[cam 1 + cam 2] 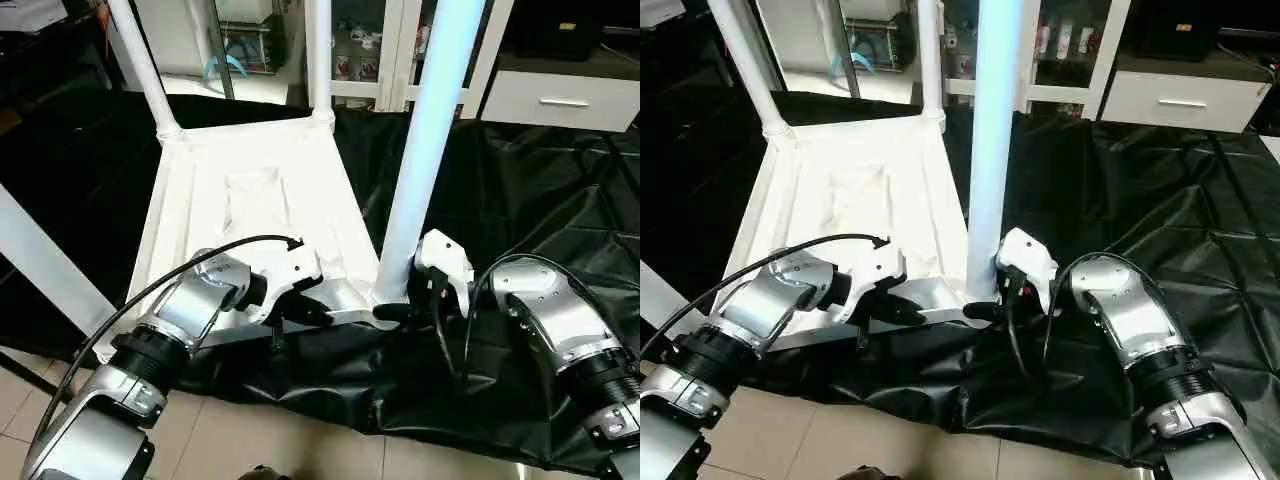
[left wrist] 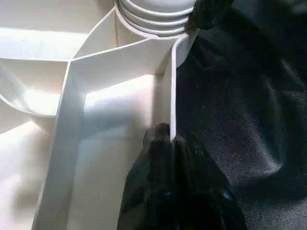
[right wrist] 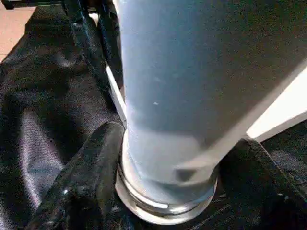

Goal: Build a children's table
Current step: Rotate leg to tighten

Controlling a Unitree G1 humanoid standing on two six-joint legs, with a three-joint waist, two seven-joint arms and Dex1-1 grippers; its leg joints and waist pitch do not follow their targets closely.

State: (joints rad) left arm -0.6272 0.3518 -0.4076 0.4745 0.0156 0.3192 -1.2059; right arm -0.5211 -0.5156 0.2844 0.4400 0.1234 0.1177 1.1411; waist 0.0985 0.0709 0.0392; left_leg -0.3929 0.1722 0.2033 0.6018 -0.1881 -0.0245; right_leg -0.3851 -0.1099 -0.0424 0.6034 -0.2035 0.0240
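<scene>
The children's table lies upside down on a black sheet, its white ribbed tabletop (image 1: 250, 190) facing up. Legs stand in its corners: far left (image 1: 145, 70), far right (image 1: 318, 55), near left (image 1: 45, 265) and near right (image 1: 425, 150). My left gripper (image 2: 171, 143) is shut on the thin rim wall of the tabletop's near edge, just left of the near right socket. My right gripper (image 3: 177, 143) reaches in from the right, one black finger (image 3: 91, 167) on each side of the near right leg's base collar, pressed against it.
The black sheet (image 1: 520, 190) spreads wrinkled to the right and front. Beyond it at the back right is a white cabinet with a drawer (image 1: 560, 100). Glass-door shelves stand behind the table. Tiled floor (image 1: 260, 440) lies at my feet.
</scene>
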